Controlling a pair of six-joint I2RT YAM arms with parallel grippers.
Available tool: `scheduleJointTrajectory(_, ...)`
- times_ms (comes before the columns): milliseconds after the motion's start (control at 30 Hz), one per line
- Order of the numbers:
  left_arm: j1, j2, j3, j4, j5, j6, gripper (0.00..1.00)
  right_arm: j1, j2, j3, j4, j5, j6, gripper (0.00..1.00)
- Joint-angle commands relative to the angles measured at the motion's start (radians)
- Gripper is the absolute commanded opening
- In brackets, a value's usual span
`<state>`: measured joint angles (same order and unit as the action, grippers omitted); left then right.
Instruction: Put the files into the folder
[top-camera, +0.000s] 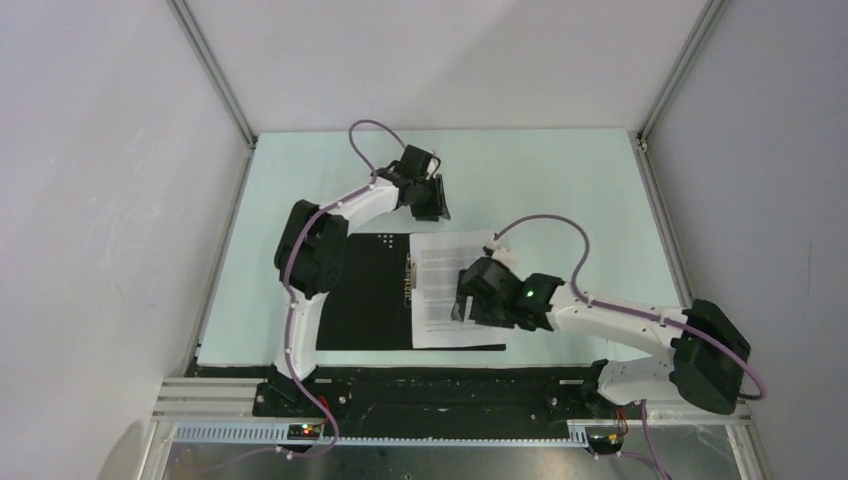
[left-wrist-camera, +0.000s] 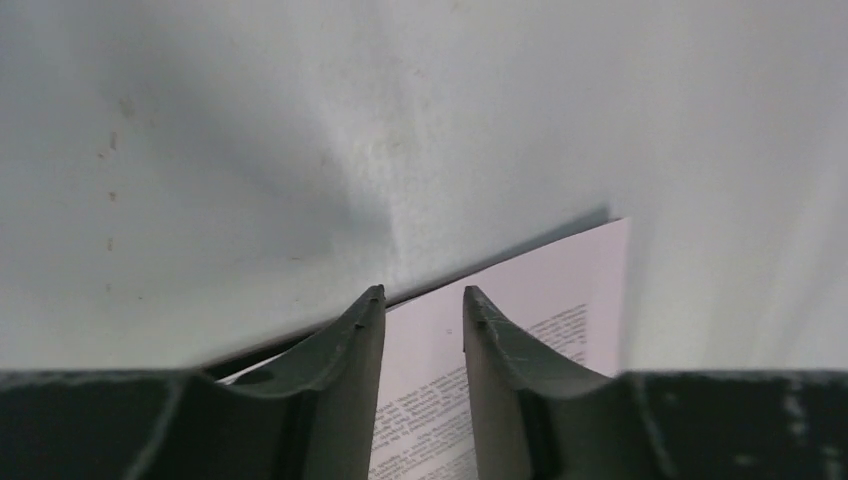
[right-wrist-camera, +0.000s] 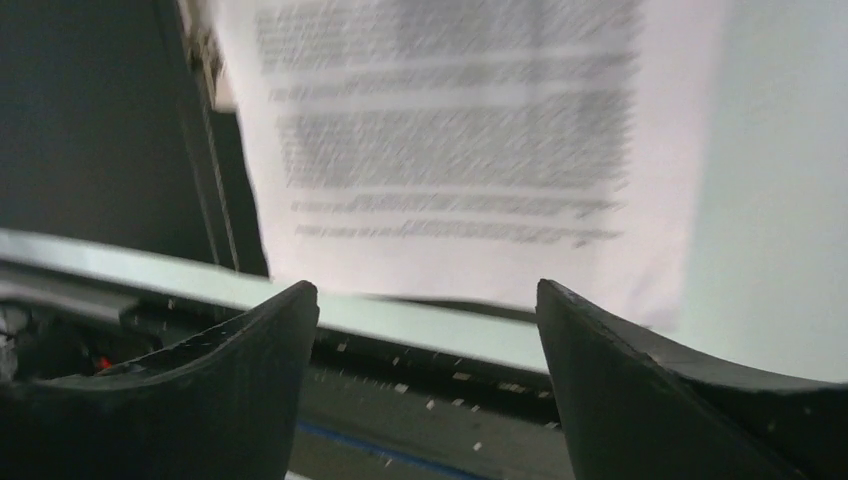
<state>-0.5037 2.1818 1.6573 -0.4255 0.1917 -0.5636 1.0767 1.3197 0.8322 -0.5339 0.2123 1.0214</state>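
The folder (top-camera: 365, 295) lies open on the table with its black inside up. The files (top-camera: 435, 275), white sheets of dense text, lie on its right half. My left gripper (top-camera: 436, 208) is at the sheets' far edge. In the left wrist view the left gripper (left-wrist-camera: 422, 295) is narrowly open with nothing between its fingers, and the files (left-wrist-camera: 570, 290) show below. My right gripper (top-camera: 462, 300) hovers over the near part of the sheets. In the right wrist view the right gripper (right-wrist-camera: 425, 290) is wide open and empty, with the files (right-wrist-camera: 450, 150) and the black folder (right-wrist-camera: 90, 130) beyond it.
A metal clip strip (top-camera: 409, 280) runs along the folder's middle, left of the sheets. The pale green table (top-camera: 560, 190) is bounded by white walls and aluminium posts (top-camera: 215, 70). A black rail (top-camera: 430, 385) runs along the near edge.
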Motion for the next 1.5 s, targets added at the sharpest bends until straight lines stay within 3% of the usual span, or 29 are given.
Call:
scheduleJointTrajectory(0, 0.031, -0.175, 0.072, 0.01, 0.009, 0.041, 0.43, -0.137, -0.09, -0.043, -0.029, 0.056, -0.112, 0.88)
scheduleJointTrajectory(100, 0.055, -0.277, -0.025, 0.009, -0.034, 0.004, 0.52, -0.233, -0.137, -0.117, 0.019, -0.001, -0.161, 0.94)
scheduleJointTrajectory(267, 0.117, -0.559, -0.415, 0.01, -0.111, -0.161, 0.5, -0.377, -0.224, -0.236, 0.125, -0.119, -0.238, 0.99)
scheduleJointTrajectory(433, 0.136, -0.807, -0.726, 0.013, -0.139, -0.218, 0.31, -0.394, -0.251, -0.293, 0.166, -0.19, -0.232, 1.0)
scheduleJointTrajectory(600, 0.129, -0.912, -0.97, 0.03, -0.133, -0.28, 0.02, -0.383, -0.254, -0.363, 0.214, -0.201, -0.172, 1.0)
scheduleJointTrajectory(900, 0.069, -0.9, -1.094, 0.036, -0.225, -0.395, 0.0, -0.333, -0.202, -0.402, 0.34, -0.2, -0.137, 0.99)
scheduleJointTrajectory(1467, 0.037, -0.822, -1.102, 0.052, -0.233, -0.44, 0.0, -0.245, -0.194, -0.357, 0.282, -0.172, -0.095, 0.99)
